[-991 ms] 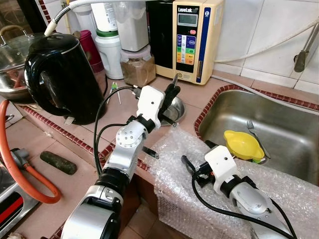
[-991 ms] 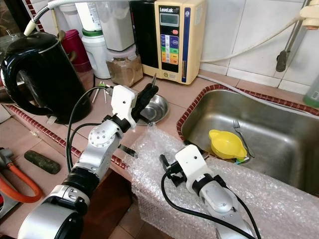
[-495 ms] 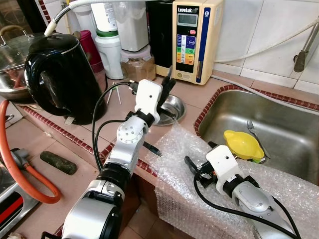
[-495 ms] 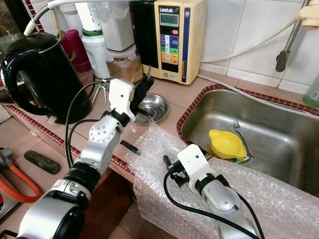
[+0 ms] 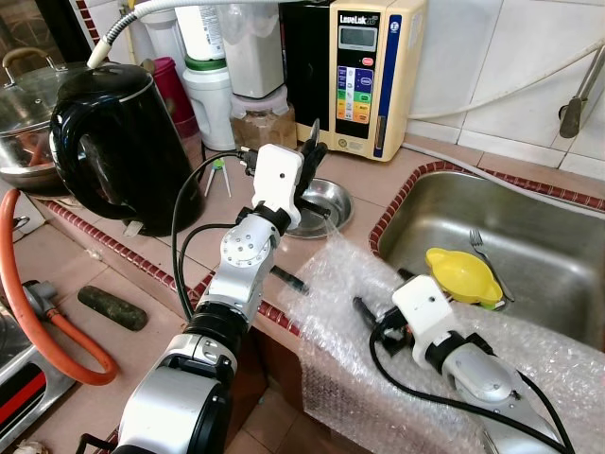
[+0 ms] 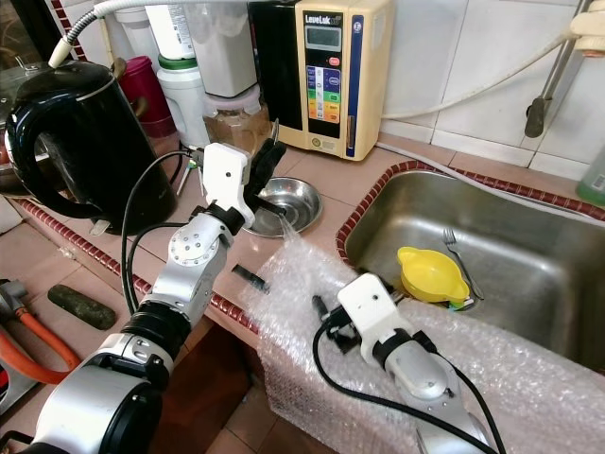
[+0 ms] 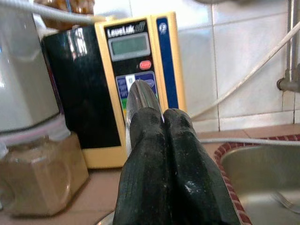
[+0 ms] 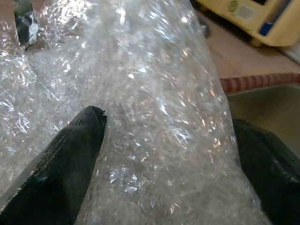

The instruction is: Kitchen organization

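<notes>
Two silver arms reach over a tiled terracotta counter [image 5: 189, 236] beside a stainless steel sink [image 5: 529, 236]. The left gripper [image 5: 310, 159] is raised above a small round stainless steel dish [image 5: 321, 200] that sits on the counter in front of a cream and black water ioniser unit [image 5: 364, 71]; its two black fingers [image 7: 154, 154] are pressed together on a thin shiny metal utensil [image 7: 140, 96], whose rounded end sticks up just past the fingertips, so what kind of utensil it is cannot be told. The dish lies just below and slightly to the right of that gripper, apart from it. The right gripper [image 5: 364, 310] rests low on a crumpled sheet of clear bubble wrap [image 5: 350, 274] draped over the counter's front edge next to the sink; in the right wrist view its fingers [image 8: 70, 154] stand wide apart with the bubble wrap between them, not clamped on it. Inside the sink lie a yellow plastic funnel-shaped cup [image 5: 461, 274] and a metal fork [image 5: 482, 251], the fork just behind the cup. To the left of the left arm stands a tall black electric kettle [image 5: 118, 142], and behind it are a white lidded container [image 5: 210, 99] and a clear jar of brown powder [image 5: 260, 128]. An orange hose [image 5: 28, 322] curves across the lower surface on the far left.
</notes>
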Robot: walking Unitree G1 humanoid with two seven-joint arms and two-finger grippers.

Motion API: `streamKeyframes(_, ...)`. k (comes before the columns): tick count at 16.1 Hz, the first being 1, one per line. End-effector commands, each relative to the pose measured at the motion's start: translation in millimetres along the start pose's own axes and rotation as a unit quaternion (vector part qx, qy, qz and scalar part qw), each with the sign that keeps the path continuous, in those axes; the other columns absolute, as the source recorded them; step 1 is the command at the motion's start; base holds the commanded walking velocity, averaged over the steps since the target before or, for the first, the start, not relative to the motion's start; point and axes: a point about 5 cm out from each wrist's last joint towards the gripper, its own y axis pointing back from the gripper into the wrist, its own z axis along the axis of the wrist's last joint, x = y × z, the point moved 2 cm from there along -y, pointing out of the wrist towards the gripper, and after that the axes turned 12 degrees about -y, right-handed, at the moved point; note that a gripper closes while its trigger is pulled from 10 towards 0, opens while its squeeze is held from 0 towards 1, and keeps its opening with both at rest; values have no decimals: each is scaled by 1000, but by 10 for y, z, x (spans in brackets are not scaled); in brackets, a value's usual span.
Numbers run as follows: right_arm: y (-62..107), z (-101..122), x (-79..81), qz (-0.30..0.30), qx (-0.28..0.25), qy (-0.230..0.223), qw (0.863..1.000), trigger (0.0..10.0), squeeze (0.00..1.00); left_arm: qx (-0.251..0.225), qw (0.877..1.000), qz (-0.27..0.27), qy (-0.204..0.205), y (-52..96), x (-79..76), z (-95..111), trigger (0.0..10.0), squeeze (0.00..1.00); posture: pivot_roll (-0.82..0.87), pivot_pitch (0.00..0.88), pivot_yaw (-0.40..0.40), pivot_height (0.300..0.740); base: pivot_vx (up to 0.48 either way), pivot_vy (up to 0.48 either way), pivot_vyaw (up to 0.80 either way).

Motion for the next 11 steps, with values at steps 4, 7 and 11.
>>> streamKeyframes(4,28,460,-114,-18,-118,-32,992,10000,0,-40,998,-12,-54,36,-10,79,0,0,-47,0,93,740,0,0,0)
streamKeyframes(7,33,593,-108,-6,-142,-48,989,10000,0,-29,994,-27,-100,96,-123,-10,0,0,-45,0,86,740,0,0,0)
streamKeyframes(11,32,484,-33,11,-124,-49,991,10000,0,-17,987,-54,-151,127,-248,-98,0,0,-49,0,90,740,0,0,0)
